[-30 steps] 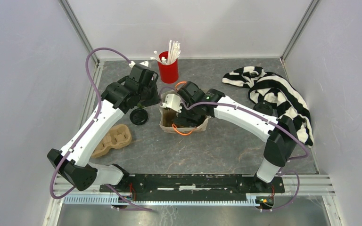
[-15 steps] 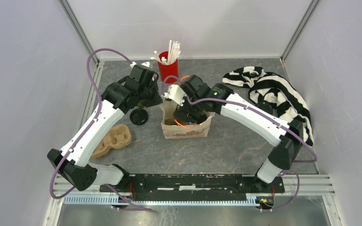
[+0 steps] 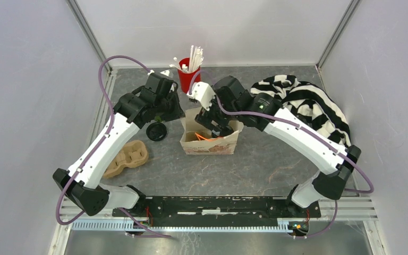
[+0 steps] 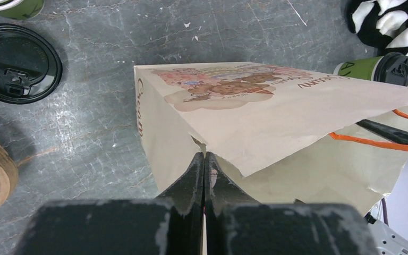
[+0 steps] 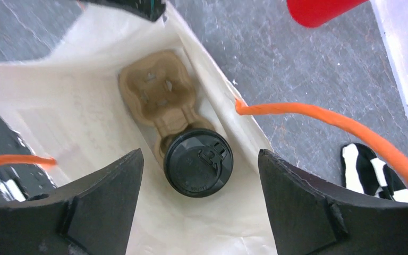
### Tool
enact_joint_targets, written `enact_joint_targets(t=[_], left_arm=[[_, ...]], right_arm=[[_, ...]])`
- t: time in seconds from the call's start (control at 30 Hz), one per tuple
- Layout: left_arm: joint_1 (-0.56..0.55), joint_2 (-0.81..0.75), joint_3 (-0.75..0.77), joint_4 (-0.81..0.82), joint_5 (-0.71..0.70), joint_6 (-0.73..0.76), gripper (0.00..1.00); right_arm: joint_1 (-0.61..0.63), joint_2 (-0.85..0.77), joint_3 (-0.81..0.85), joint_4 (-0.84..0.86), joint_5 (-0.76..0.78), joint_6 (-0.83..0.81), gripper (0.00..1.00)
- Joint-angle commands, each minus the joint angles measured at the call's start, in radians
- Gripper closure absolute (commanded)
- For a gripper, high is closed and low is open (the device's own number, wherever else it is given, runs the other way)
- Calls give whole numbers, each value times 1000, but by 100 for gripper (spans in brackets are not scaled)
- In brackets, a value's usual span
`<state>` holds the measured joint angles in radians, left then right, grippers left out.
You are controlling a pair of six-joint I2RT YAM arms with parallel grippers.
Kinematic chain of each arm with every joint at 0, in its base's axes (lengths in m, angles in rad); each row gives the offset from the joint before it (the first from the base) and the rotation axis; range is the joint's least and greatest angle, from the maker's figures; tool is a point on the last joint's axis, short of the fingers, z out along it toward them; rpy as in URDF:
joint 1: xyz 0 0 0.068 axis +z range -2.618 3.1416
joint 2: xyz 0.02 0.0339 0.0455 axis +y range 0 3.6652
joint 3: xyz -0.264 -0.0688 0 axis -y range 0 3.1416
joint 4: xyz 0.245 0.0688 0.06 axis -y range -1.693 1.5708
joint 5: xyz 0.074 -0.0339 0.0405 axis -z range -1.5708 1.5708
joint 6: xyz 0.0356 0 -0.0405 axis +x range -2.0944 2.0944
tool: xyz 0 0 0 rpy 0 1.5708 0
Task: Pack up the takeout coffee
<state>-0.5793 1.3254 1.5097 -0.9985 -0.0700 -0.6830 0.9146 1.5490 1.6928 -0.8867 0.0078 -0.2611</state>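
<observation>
Mid-pack at the table: we see the left gripper pinched tight on the rim of the paper bag, holding its mouth open. The right gripper hangs over the opening with jaws spread wide and nothing between them.

One lidded cup sits inside the bag, in the 6 o'clock pocket of the cardboard carrier. The 12 o'clock pocket is empty. A loose cup lid lies on the table at the bag's 9 o'clock. A second lidded cup shows beside the striped cloth, at 2 o'clock in the left wrist view.

The hazards, as we judge them:
- The orange handle arcs close past the right finger and could snag it, tugging the bag.
- The thin paper could slip from the left pinch and fold the mouth shut.
- A jolted bag could tip the cup inside out of its pocket.
</observation>
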Motion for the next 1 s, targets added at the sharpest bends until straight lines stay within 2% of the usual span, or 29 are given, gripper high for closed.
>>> enact_joint_targets(t=[0.0, 0.17, 0.23, 0.33, 0.4, 0.5, 0.57, 0.63, 0.7, 0.77, 0.87, 0.97], left_arm=[[1, -40, 2, 19, -3, -22, 98], [1, -40, 9, 17, 26, -27, 98], [1, -41, 15, 9, 33, -28, 94], [1, -52, 18, 9, 42, -30, 82], [2, -61, 21, 8, 42, -31, 72], [6, -72, 40, 2, 51, -17, 54], [13, -75, 70, -11, 52, 3, 42], [33, -77, 110, -42, 47, 34, 29], [75, -78, 153, -73, 39, 63, 20], [140, -80, 172, -102, 28, 90, 15], [244, -75, 154, -69, 54, 113, 15], [294, -24, 120, 24, 130, 110, 21]], right_arm=[[1, -97, 69, 105, -34, 106, 13], [1, -129, 160, 101, -40, 166, 9], [1, -142, 190, 90, -34, 183, 8], [1, -181, 203, 91, -1, 210, 6], [1, -217, 204, 89, 74, 234, 2], [0, -275, 189, 62, 246, 294, 2], [-5, -299, 174, -19, 416, 352, 2], [-21, -318, 157, -118, 496, 403, 2], [-47, -345, 100, -201, 537, 465, 2], [-85, -409, -48, -229, 527, 523, 2], [-141, -504, -282, -197, 390, 586, 2], [-184, -566, -482, -151, 221, 644, 2]])
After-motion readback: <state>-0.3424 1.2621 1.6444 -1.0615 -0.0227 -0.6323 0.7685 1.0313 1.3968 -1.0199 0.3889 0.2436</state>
